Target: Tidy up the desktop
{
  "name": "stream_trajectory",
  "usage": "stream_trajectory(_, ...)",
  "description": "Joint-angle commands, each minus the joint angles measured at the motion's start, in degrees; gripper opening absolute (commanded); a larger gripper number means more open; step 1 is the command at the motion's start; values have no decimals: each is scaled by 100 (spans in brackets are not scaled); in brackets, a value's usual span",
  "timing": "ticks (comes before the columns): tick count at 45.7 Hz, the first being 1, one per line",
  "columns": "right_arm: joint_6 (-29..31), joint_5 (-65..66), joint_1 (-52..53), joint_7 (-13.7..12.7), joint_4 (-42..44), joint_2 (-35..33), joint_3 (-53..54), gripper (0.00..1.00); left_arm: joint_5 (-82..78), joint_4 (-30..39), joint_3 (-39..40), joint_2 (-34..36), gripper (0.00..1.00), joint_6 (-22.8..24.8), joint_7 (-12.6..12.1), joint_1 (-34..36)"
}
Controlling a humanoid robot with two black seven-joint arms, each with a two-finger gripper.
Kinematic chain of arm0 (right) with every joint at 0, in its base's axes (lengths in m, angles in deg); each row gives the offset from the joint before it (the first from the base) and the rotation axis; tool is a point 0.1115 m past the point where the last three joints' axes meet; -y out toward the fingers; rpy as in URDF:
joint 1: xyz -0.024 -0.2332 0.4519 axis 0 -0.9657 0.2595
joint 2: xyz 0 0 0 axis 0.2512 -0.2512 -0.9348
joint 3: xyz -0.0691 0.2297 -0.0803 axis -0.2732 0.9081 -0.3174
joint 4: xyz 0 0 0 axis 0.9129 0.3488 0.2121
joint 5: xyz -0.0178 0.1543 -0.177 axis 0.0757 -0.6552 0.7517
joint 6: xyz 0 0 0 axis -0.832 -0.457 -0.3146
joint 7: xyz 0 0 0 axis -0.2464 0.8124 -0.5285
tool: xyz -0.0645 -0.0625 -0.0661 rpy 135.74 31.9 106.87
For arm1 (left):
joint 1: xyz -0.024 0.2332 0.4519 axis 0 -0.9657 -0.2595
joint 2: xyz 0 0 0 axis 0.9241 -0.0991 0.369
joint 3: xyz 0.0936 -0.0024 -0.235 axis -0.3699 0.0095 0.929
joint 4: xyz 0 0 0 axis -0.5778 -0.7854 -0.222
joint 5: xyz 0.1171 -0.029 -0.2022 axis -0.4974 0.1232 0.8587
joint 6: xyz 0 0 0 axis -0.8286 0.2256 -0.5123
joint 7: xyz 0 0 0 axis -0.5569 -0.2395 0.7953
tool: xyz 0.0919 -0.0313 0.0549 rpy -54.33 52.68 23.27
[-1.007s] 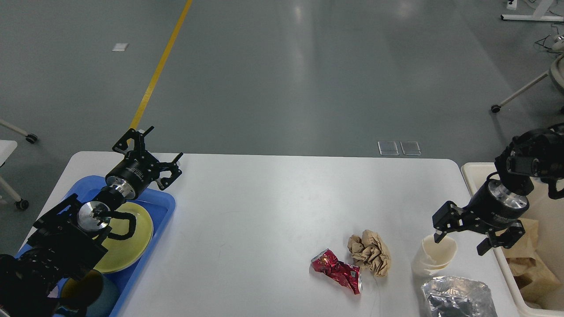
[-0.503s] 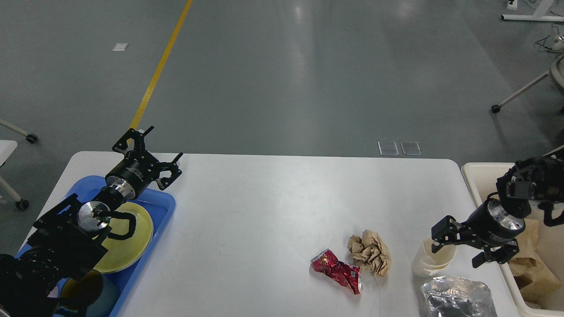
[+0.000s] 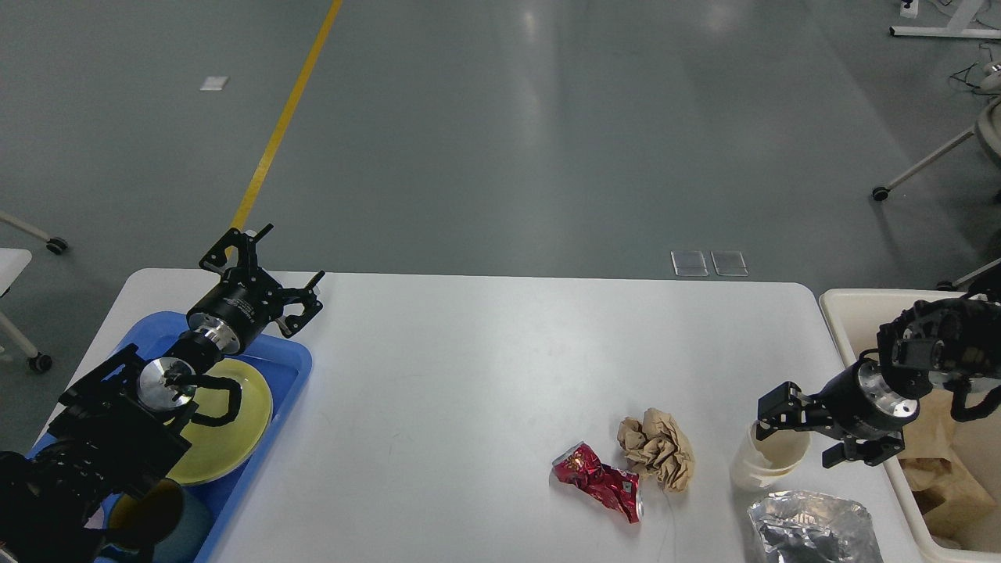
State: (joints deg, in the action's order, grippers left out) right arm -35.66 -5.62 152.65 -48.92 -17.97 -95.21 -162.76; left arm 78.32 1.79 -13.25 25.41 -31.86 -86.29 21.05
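Straddling cup (image 3: 768,463) rim, apparently: right claw (image 3: 799,430).

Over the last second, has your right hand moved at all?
Yes. The right hand has come down and slightly left, toward the rim of the white paper cup, which hasn't shifted on the desktop.

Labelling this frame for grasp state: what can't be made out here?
Head view only:
- Right tool: one finger at the paper cup rim; contact unclear, too small.
- Foil bag: cut off by the bottom edge.
- Cream bin: cut off at the right edge, contents partly behind the right arm.
- Yellow plate in the blue tray: partly covered by the left arm.
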Motion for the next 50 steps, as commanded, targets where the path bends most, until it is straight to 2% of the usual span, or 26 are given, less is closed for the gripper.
stream_trajectory(1, 14, 99, -11, -12, -10, -11, -90, 51, -2, 0, 0, -1, 96, 0, 0, 0)
stream_trajectory(5, 84, 152, -55, -12, -19, -11, -98, 28, -2, 0, 0, -1, 96, 0, 0, 0)
stream_trajectory(11, 172, 151, -55, -12, -45, -11, -107, 0, -2, 0, 0, -1, 96, 0, 0, 0)
stream_trajectory(18, 558, 143, -29, -12, -45, -46, -107, 0, -2, 0, 0, -1, 96, 0, 0, 0)
stream_trajectory(28, 664, 125, 252, -12, -45, -46, -98, 0, -2, 0, 0, -1, 96, 0, 0, 0)
stream_trajectory(46, 1912, 152, 2431, -38, -80, 59, -2, 0, 6, 0, 0, -1, 96, 0, 0, 0)
stream_trajectory(50, 1919, 230, 2993, -91, -54, 112, -63, 0, -2, 0, 0, -1, 96, 0, 0, 0)
